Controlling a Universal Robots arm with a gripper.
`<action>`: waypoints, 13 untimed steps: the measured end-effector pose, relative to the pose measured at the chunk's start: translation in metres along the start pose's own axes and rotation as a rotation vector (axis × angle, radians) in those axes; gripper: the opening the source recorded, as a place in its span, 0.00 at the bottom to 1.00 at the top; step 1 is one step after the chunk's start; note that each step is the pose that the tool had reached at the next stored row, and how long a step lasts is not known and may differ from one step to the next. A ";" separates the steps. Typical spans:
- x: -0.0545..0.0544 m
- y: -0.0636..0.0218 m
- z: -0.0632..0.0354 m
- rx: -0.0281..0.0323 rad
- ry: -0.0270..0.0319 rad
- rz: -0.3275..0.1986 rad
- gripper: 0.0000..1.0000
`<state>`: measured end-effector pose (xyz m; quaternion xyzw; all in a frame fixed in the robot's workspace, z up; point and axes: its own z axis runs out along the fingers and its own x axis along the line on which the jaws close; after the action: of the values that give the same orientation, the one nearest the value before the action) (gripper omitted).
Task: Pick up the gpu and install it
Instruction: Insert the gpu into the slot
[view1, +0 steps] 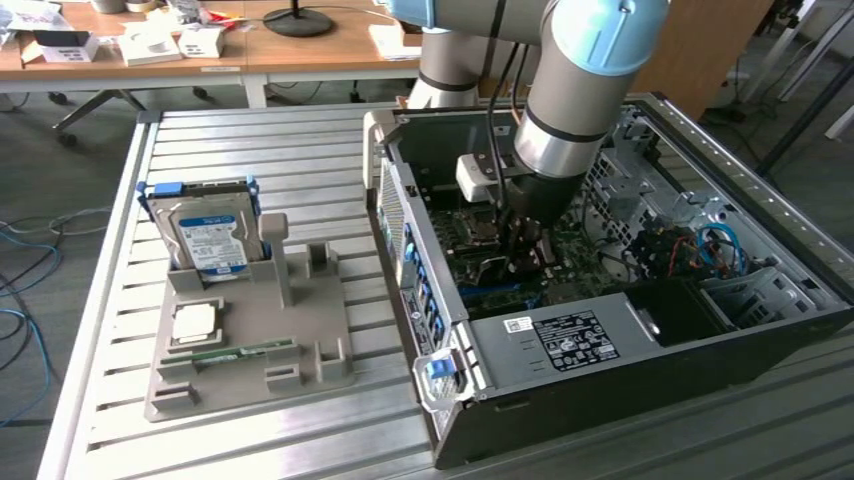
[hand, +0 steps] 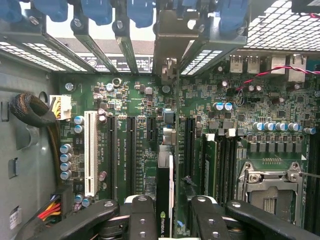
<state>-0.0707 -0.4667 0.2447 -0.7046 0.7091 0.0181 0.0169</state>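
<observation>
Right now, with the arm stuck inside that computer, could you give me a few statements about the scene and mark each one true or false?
1. The hard drive stands upright in the grey holder, outside the computer case. True.
2. The tool hangs above the grey holder. False: it is down inside the open case, over the motherboard.
3. The gpu lies flat on the table beside the case. False: it stands on edge on the motherboard, between the tool's two fingers.
4. A green memory stick lies in the grey holder. True.
</observation>
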 end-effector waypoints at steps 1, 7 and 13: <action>0.000 0.0000 0.0000 0.0000 0.0000 0.000 0.34; -0.001 0.0000 0.0000 0.0001 0.0001 0.000 0.34; -0.003 0.0000 0.0001 0.0000 0.0002 0.000 0.34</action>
<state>-0.0707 -0.4634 0.2447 -0.7046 0.7091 0.0180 0.0168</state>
